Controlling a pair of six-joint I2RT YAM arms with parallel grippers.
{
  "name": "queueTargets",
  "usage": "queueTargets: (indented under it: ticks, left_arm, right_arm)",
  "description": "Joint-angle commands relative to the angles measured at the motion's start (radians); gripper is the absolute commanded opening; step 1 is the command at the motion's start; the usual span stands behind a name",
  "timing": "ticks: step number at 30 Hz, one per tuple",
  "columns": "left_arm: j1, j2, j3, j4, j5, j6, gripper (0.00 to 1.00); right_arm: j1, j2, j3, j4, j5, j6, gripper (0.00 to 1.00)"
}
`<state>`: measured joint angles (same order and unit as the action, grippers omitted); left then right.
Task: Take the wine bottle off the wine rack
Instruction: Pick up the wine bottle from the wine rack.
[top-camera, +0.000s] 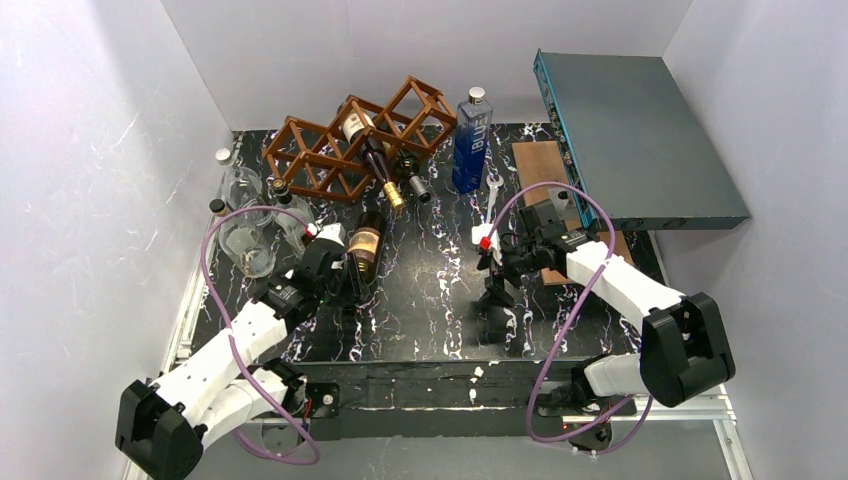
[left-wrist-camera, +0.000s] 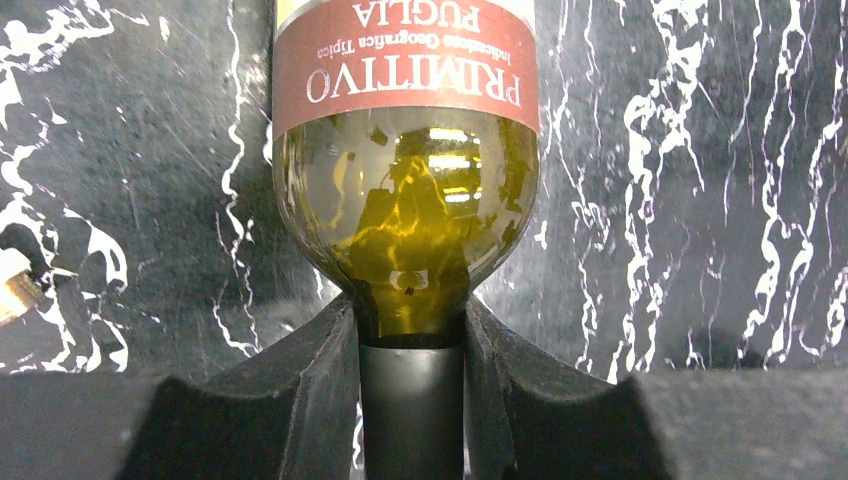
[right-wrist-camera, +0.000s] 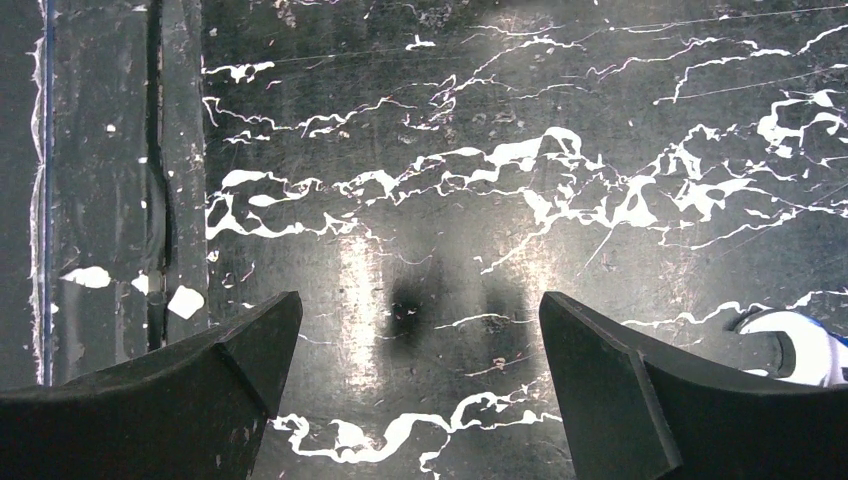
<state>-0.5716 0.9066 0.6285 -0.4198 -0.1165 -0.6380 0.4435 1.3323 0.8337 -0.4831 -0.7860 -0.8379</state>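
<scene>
Left gripper (left-wrist-camera: 412, 335): fingers clamped on the dark neck of the wine bottle (left-wrist-camera: 405, 200), which is held up above the black marbled tabletop (top-camera: 440, 300) just in front of the wine rack (top-camera: 330, 150), outside its cells. Right gripper (right-wrist-camera: 420, 330): fingers wide apart, holding nothing. We judge the lift-out done; we would settle the bottle flat before releasing, since smooth round glass rolls. The green glass is glossy and the label (left-wrist-camera: 405, 60) matte red. The rack is a reddish wooden lattice of diamonds.
</scene>
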Motion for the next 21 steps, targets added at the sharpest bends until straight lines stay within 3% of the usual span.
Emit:
queueTargets:
  ticks: [1,14,21]
  left_arm:
    - [-0.004,-0.016,0.128,-0.053,0.107,0.033,0.0]
    - [-0.004,0.068,0.314,-0.346,0.388,0.107,0.0]
    - [-0.004,0.1,0.368,-0.383,0.496,0.122,0.0]
  right_arm:
    - [0.003,-0.031,0.003,-0.055,-0.037,-0.056,0.98]
    - [0.013,0.027,0.267,-0.465,-0.158,-0.494,0.98]
    - [0.028,0.077,0.371,-0.472,-0.176,-0.524,0.99]
